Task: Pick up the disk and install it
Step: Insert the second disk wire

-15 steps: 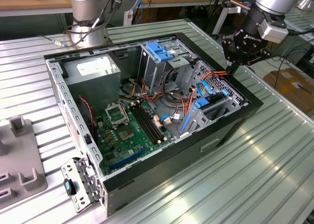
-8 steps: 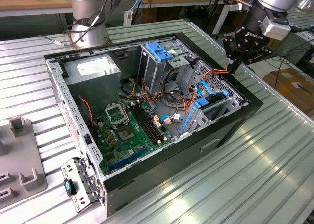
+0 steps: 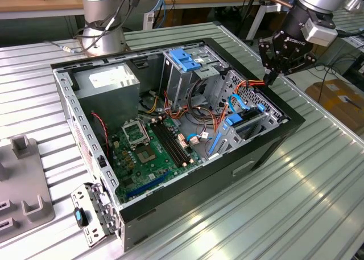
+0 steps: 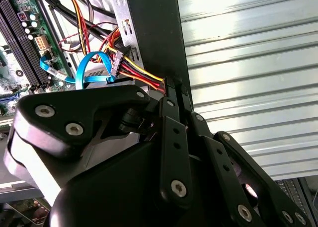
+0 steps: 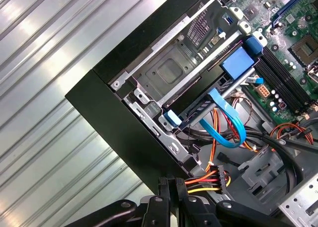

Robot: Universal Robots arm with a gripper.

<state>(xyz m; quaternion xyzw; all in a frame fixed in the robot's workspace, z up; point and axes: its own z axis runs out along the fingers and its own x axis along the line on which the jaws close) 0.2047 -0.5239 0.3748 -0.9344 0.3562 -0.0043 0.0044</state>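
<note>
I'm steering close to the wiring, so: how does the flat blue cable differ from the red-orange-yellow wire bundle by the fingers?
The blue cable is one flat single-colour ribbon; the wire bundle is several thin red, orange and yellow strands. The blue cable curves in a loop; the wire bundle runs nearly straight, ending right at the gripper. Both lie inside the computer case, near its black edge.

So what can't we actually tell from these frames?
- Disk: in the first wrist view, the bay frame covers all but one edge, so seating is unclear.
- End effector: in the second wrist view, its own body hides whether the wire bundle is pinched.
</note>
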